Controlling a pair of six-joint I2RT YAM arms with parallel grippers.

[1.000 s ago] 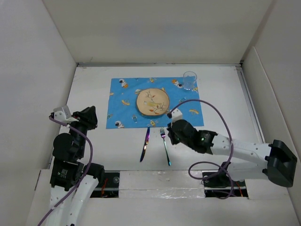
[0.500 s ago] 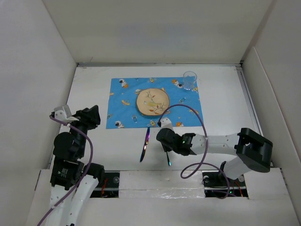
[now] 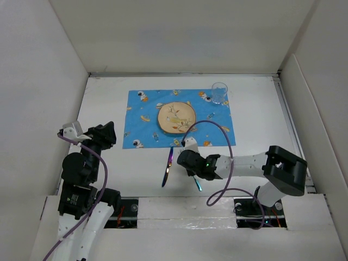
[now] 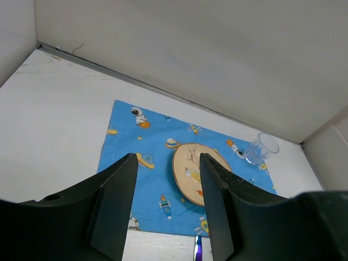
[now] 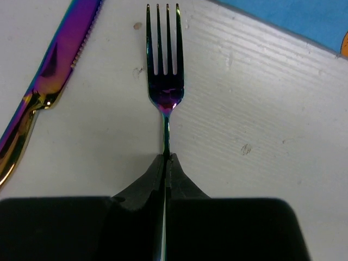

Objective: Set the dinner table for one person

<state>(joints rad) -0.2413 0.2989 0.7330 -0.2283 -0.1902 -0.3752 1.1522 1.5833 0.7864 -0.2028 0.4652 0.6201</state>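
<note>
Right pincer: my right pincer (image 5: pixel 165 160) is low over the near part of the tabletop (image 3: pixel 255 119), its jaws closed on the thin stem of the fork (image 5: pixel 165 81) just behind the tines.
Fork's lie: flat on the white tabletop, long axis running near to far. The tines point away from me toward the near edge of the placemat (image 3: pixel 147 117), and the handle runs back under my wrist, its end showing on the near side in the overhead view.
Fit of grip to fork: the wrist view shows the stem in line with the slit between my fingers, so I judge the hold centred and not skewed.
Knife: the knife (image 5: pixel 49 81) lies just to the left of the fork, apart from it and slanted, with its blade end further away.
Nearer arm: the right arm is on the fork. My left pincer (image 4: pixel 167 160) hangs well apart at the left side, jaws spread and nothing between them.
Placemat and beyond: the plate (image 3: pixel 176 117) sits at the middle of the blue mat, and the glass (image 3: pixel 219 92) stands at the mat's far right corner.
Coming move, as I judge it: lift the fork clear and carry it forward onto the mat beside the plate, keeping that near-to-far axis and staying clear of the knife.
</note>
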